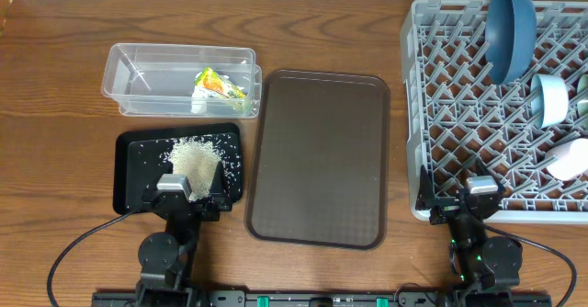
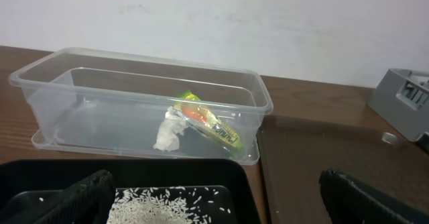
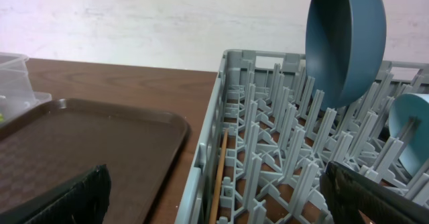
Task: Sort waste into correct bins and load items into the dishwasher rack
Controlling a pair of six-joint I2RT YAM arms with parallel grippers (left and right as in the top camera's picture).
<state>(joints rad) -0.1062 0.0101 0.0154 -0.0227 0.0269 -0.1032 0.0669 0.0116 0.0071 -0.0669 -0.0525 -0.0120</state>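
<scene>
- Left gripper (image 1: 179, 197): jaws spread wide, holding nothing, parked over the near edge of the black tray (image 1: 133, 174).
- Right gripper (image 1: 478, 197): also wide and empty, at the near left corner of the dishwasher rack (image 1: 459, 96).
- Waste check: the snack wrapper (image 2: 211, 123) and the tissue (image 2: 171, 133) lie together at the right end of the clear tub (image 2: 134, 56). The rice (image 1: 195, 158) is heaped in the black tray, with a few strays to its right but inside the rim.
- Rack check: the dark blue bowl (image 1: 510, 27) stands on edge at the far side and the light-blue-rimmed bowl (image 1: 551, 100) is nearer, to its right. The wooden stick (image 3: 218, 177) lies along the left wall between pegs.
- A pale rounded piece (image 1: 570, 160) sits at the near right of the rack; I cannot tell whether it is cup or bowl. The rack's right edge is cropped, so the mint-green bowl is unconfirmed.
- The brown serving tray (image 1: 317, 160) in the middle carries nothing.
- Judgement: sorting and loading look essentially done; the step in hand is verification and parking.
- To do it well, I hold both arms low and clear and avoid sweeping the left fingers through the rice heap.
- If I lift the right arm, I go straight up, since the rack wall is just beside it.
- Risk: nudging the rack could tip the upright blue bowl.
</scene>
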